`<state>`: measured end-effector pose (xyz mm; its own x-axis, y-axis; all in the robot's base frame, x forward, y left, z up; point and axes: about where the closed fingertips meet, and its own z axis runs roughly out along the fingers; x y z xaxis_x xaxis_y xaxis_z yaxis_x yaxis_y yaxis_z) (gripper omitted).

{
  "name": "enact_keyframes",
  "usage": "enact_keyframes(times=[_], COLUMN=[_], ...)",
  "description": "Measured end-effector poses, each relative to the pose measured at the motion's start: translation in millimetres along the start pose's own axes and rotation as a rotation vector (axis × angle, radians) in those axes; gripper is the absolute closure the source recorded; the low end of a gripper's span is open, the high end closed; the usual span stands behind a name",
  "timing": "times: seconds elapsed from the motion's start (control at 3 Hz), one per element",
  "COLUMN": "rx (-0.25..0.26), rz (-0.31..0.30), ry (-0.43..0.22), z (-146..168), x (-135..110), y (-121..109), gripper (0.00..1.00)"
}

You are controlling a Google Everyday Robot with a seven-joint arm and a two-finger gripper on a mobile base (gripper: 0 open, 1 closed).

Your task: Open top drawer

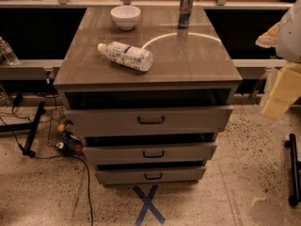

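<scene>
The top drawer [150, 120] is the widest, tallest-fronted grey drawer of the cabinet, with a small dark pull handle [151, 120] at its middle. A dark gap shows between its front and the cabinet top [188, 65]. Two shorter-fronted drawers [151, 153] [151, 175] sit below it. My gripper [281, 91] shows as cream-coloured parts at the right edge of the camera view. It is well to the right of the drawer, about level with the cabinet top's front edge, and touches nothing.
On the cabinet top lie a plastic bottle [126, 56] on its side, a white bowl [125, 16] and an upright can [185, 10]. A wire basket and cables [63, 135] sit at the cabinet's left. A blue tape X [148, 205] marks the floor in front. A black stand [294, 168] is at right.
</scene>
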<state>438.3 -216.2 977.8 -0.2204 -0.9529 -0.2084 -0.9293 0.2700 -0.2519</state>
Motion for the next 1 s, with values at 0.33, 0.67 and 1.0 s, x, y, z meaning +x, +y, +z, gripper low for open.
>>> enact_keyframes(times=[0.33, 0.67, 1.0], rx=[0.0, -0.009, -0.073], rz=[0.001, -0.003, -0.033], ry=[-0.01, -0.048, -0.086], z=[2, 13, 78], x=[-1, -5, 0], y=[0, 2, 27], gripper=[0.0, 0.0, 0.0])
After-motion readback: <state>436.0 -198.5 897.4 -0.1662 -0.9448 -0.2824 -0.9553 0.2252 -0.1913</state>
